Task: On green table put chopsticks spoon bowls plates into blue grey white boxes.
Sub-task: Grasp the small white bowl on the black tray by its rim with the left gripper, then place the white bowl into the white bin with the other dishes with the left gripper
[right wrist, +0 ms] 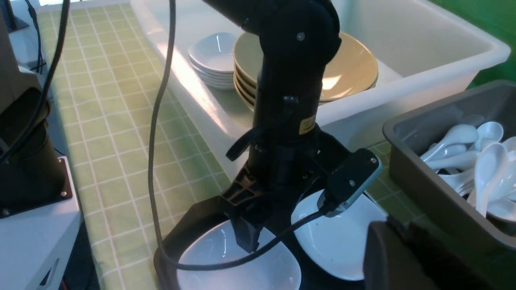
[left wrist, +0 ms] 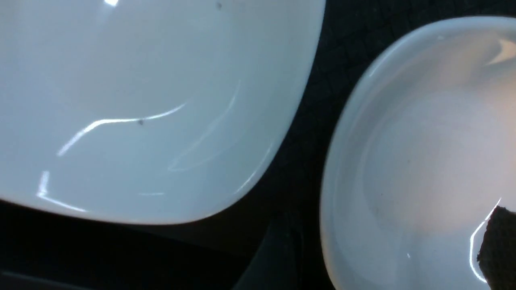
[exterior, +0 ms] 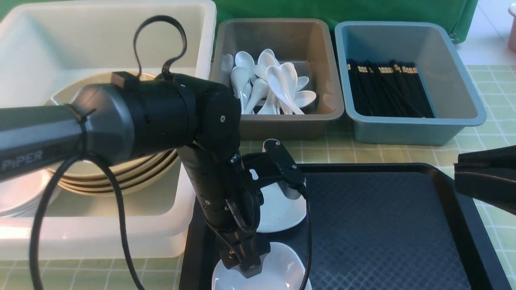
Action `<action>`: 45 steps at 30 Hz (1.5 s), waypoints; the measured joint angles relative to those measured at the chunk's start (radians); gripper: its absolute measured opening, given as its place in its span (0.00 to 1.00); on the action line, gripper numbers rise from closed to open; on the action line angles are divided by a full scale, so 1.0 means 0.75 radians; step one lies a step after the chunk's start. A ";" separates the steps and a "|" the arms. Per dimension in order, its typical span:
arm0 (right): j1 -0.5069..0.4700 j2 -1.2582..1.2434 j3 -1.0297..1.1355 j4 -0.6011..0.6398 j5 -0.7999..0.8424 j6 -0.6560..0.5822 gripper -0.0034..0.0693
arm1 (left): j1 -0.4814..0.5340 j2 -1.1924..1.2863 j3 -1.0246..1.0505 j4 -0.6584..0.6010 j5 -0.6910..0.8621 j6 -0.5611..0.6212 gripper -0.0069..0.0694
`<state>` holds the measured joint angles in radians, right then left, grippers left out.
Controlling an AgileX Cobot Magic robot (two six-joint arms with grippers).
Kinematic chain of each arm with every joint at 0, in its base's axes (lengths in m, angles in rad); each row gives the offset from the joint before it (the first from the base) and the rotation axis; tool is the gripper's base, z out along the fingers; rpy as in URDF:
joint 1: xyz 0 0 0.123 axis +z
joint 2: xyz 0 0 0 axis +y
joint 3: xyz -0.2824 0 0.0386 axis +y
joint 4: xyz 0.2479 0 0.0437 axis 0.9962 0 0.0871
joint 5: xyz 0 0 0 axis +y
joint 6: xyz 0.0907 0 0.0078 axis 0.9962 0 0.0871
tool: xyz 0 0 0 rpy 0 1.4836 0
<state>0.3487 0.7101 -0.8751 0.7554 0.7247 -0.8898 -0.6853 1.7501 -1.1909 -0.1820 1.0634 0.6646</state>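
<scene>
Hovering left gripper (exterior: 246,269) just above near plate (exterior: 282,266).

Glossy smooth plates (exterior: 282,264), rough matt black tray (exterior: 383,225)

In the front view the left arm (exterior: 121,117) hid most of the bowls (exterior: 133,177), and the near plate (exterior: 282,268) ran off the bottom edge. The right gripper (exterior: 457,172), cut by the right edge, was too dark to show how its jaws stood.

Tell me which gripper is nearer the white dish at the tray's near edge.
Left. Left gripper hangs over that dish; right gripper sits by the tray's right edge.
</scene>
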 joint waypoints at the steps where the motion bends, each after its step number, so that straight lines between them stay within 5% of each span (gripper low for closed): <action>1: 0.000 0.000 0.000 0.000 0.000 0.001 0.15 | 0.000 0.009 0.000 0.000 0.006 0.000 0.84; 15: 0.000 0.000 0.000 0.000 0.002 0.001 0.17 | 0.000 0.178 0.000 -0.079 0.028 0.000 0.81; 21: 0.000 0.000 0.000 0.000 0.000 0.001 0.18 | 0.000 0.192 -0.005 -0.099 0.035 0.000 0.50; 23: 0.000 0.000 0.000 0.000 0.000 0.001 0.18 | 0.000 0.201 -0.005 -0.100 0.039 0.000 0.27; 25: 0.000 0.000 0.000 0.000 0.000 0.001 0.19 | 0.002 0.202 -0.006 -0.138 0.063 0.000 0.18; 45: 0.000 0.000 0.000 0.000 0.000 -0.002 0.21 | 0.010 0.067 -0.343 -0.362 0.192 0.105 0.11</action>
<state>0.3487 0.7101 -0.8751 0.7554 0.7248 -0.8910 -0.6776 1.8001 -1.4484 -0.4532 1.2075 0.7436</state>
